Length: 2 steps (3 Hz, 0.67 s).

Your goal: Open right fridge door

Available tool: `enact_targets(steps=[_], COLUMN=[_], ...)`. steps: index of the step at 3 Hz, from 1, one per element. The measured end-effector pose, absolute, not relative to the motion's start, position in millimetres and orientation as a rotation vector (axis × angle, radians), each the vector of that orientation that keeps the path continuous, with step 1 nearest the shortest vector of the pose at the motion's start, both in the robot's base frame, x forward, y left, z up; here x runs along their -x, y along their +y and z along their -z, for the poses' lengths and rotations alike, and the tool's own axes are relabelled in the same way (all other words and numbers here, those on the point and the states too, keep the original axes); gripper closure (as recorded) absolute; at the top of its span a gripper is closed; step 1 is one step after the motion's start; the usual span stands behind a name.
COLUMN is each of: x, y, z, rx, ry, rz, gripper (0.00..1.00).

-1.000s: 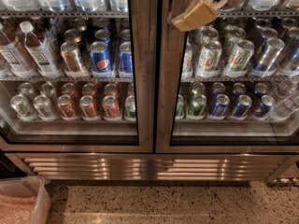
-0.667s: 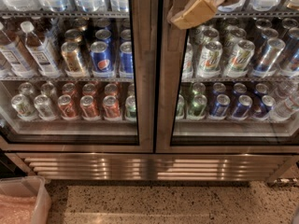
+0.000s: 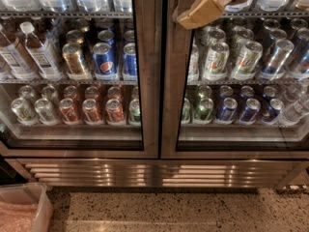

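Note:
The right fridge door (image 3: 173, 105) is a tall glass pane in a brushed steel frame, and it stands flush with the cabinet. Green-and-white cans (image 3: 216, 59) and blue cans (image 3: 248, 109) show through it. My gripper (image 3: 197, 12), tan-tipped under a white wrist, hangs at the top of the view. It sits over the left edge of the right door's frame, close to the seam between the two doors. Whether it touches the frame cannot be made out.
The left door (image 3: 149, 81) shows Pepsi cans, red cans and bottles. A steel louvred grille (image 3: 159, 174) runs below both doors. A translucent bin (image 3: 24, 208) stands on the speckled floor (image 3: 169, 214) at the lower left.

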<state>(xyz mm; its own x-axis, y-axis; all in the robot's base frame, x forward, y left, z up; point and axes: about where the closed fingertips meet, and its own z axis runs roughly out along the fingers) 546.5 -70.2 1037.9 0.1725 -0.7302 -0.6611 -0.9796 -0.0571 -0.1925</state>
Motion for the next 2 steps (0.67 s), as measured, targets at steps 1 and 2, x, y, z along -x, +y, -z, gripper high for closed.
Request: enact_targets(steps=[1, 2], x=[-544.8, -544.8], y=[-68.6, -68.6], z=[-1046.3, -1046.3], rx=[1.816, 1.816], ry=[1.586, 1.586], rz=[-0.518, -0.518], gripper=[1.0, 1.0])
